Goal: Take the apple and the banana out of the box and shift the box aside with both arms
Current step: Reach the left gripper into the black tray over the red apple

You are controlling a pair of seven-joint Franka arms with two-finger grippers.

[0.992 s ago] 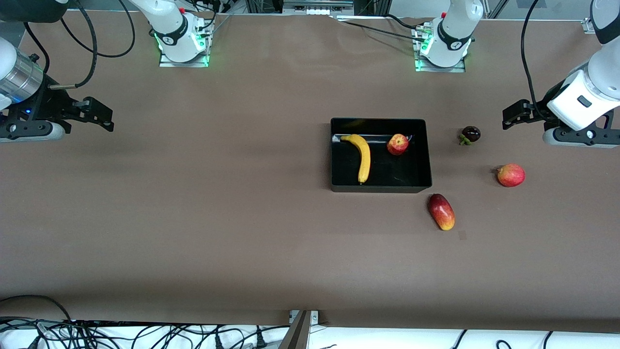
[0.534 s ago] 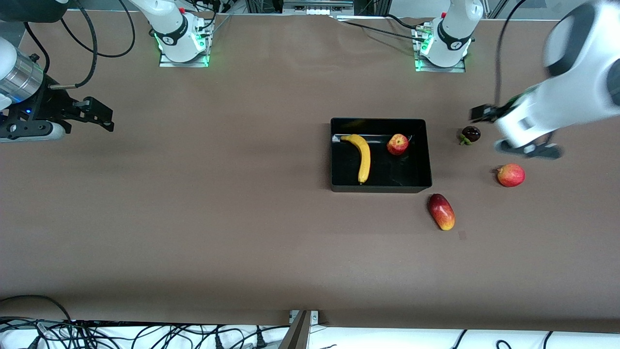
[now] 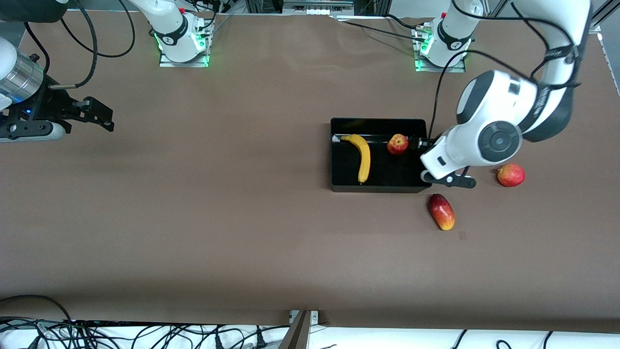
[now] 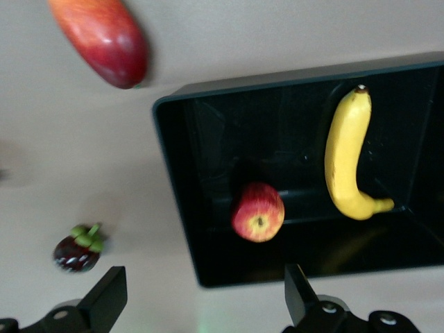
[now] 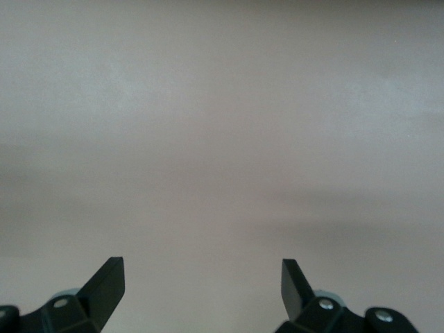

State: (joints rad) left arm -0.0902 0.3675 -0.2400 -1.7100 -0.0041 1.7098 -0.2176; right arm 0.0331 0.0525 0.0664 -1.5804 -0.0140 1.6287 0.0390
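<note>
Showing no readable writing: banana (image 3: pixel 362 157), box (image 3: pixel 380 186).

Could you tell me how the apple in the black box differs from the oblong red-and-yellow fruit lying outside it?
The apple is small and round; the mango is longer and oblong. The apple sits inside the box beside the banana; the mango lies on the bare table, nearer the front camera. Both are red with yellow, and neither is held.

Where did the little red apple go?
The apple sits inside the black box, beside the banana, in the corner toward the left arm's end and farther from the front camera.
</note>
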